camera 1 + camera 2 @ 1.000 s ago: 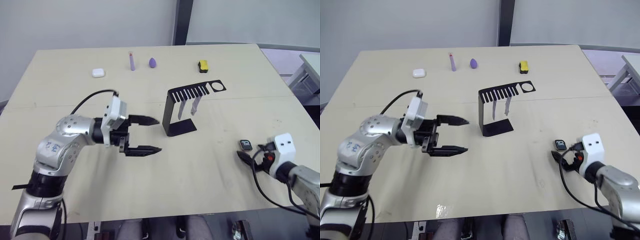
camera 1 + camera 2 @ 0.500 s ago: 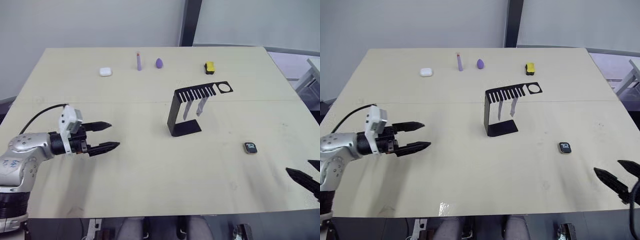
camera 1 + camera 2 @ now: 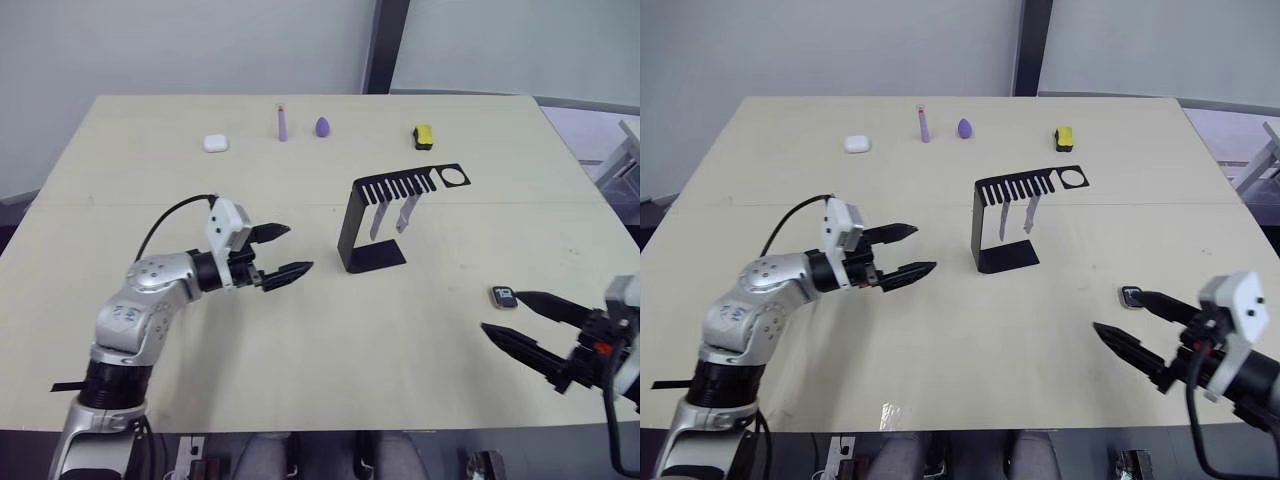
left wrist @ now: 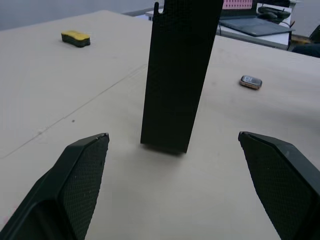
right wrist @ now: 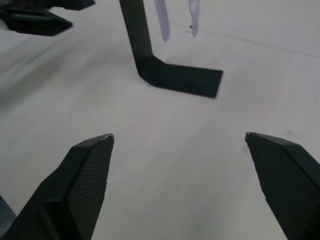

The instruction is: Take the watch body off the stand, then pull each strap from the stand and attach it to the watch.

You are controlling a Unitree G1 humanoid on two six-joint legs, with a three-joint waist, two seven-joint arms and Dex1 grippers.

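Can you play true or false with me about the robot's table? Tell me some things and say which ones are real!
1. The small rounded-square watch body lies flat on the pale wooden table. True.
2. Two pale lavender-white silicone straps hang from the thin black metal stand. True.
3. The left gripper is squeezing a strap. False: it is open and holds nothing, short of the stand.
4. The right gripper is open, with the watch body near one fingertip. True.
5. The small yellow-and-black block sits on top of the stand. False: it lies on the table, farther back.
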